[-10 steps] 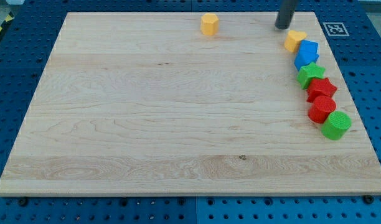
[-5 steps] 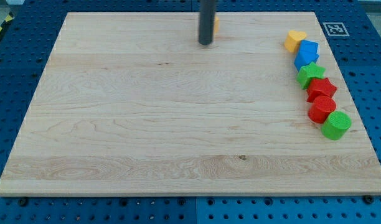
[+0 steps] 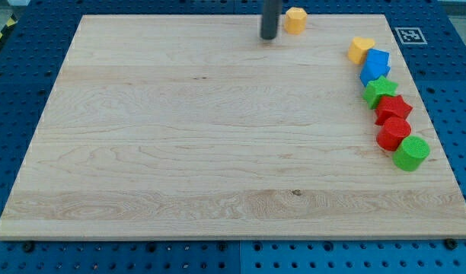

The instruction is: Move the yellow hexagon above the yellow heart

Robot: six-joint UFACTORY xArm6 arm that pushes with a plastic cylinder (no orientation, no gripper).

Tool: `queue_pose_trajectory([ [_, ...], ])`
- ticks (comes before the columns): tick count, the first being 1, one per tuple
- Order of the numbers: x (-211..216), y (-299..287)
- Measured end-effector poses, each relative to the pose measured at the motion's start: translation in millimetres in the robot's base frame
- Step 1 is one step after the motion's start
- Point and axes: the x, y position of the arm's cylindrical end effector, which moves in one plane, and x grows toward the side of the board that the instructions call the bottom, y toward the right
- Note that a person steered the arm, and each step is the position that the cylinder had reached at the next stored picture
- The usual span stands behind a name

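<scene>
The yellow hexagon (image 3: 295,20) sits near the board's top edge, right of centre. My tip (image 3: 269,36) is on the board just left of the hexagon and slightly below it, a small gap apart. The yellow heart (image 3: 361,49) lies at the upper right, to the right of the hexagon and lower, at the top of a column of blocks.
Below the heart a column runs down the right edge: a blue block (image 3: 375,65), a green star (image 3: 381,91), a red star (image 3: 393,109), a red block (image 3: 394,133), a green cylinder (image 3: 410,153). A marker tag (image 3: 409,35) lies off the wooden board's (image 3: 180,152) top right corner.
My tip swept from the upper right to the hexagon's left, then moved right. The yellow hexagon has slid right along the top edge, closer to the heart.
</scene>
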Motion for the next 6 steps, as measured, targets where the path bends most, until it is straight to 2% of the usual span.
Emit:
queue_pose_trajectory([
  [1, -32.6, -19.0],
  [2, -49.4, 19.8],
  [3, -17.8, 94.0],
  [4, 14.6, 139.3],
  [6, 13.1, 138.6],
])
